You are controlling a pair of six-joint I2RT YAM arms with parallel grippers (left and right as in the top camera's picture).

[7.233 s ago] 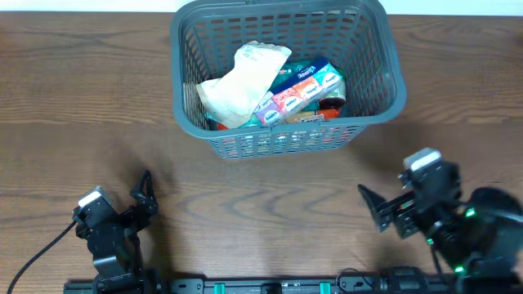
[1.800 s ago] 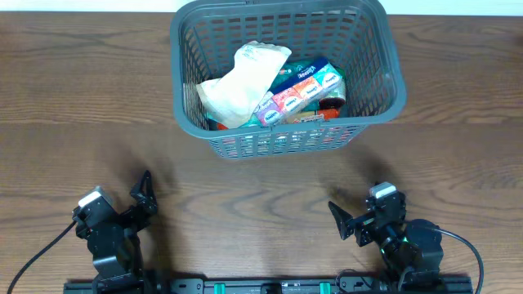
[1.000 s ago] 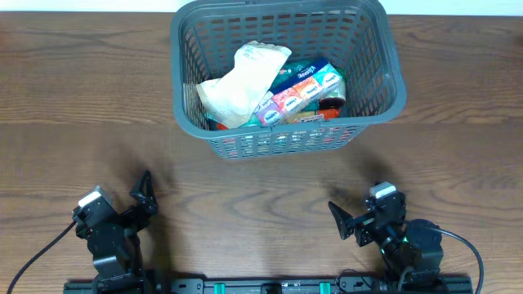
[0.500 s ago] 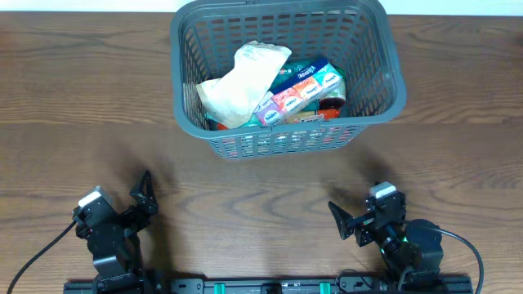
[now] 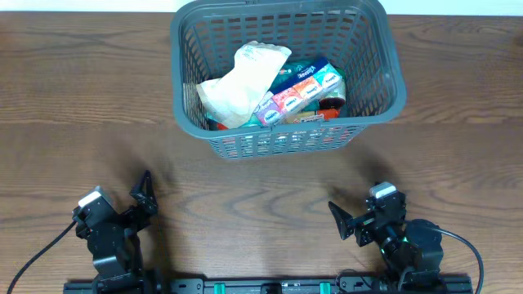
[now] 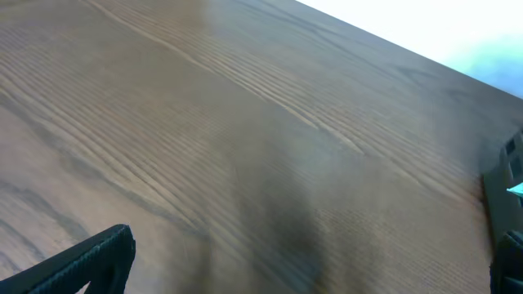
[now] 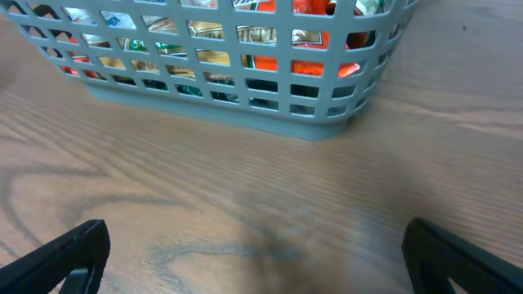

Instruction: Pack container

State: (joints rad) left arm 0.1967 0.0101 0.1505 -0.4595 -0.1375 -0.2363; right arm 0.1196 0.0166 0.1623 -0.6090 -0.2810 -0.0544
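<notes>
Container (image 5: 278,132), a dark grey mesh basket, stands on the desk (image 5: 82,106) and already holds a heap of groceries. A white crinkled bag (image 5: 245,82) leans against its left inner wall. To the right of the bag, inside the container, lie bright tissue packs (image 5: 301,90), with a red packet (image 5: 332,104) tucked in at the right end. In the right wrist view more red and green wrappers show through the lattice of the near wall (image 7: 245,82), low down against the solid bottom.

No loose goods lie on the desk around the container in any view; the wood in front of it and to both sides is bare. From this I judge the packing to be finished or nearly so, with nothing visible left to fetch, though what lies beyond the edges of the views cannot be told.

Both arms sit well in front of the container, apart from it. The left pincer (image 5: 145,193) is off to the container's front left, its jaws spread wide and holding nothing; its own view shows only bare wood between them. The right pincer (image 5: 355,211), to the front right and facing the container's near wall, is likewise spread and empty.
</notes>
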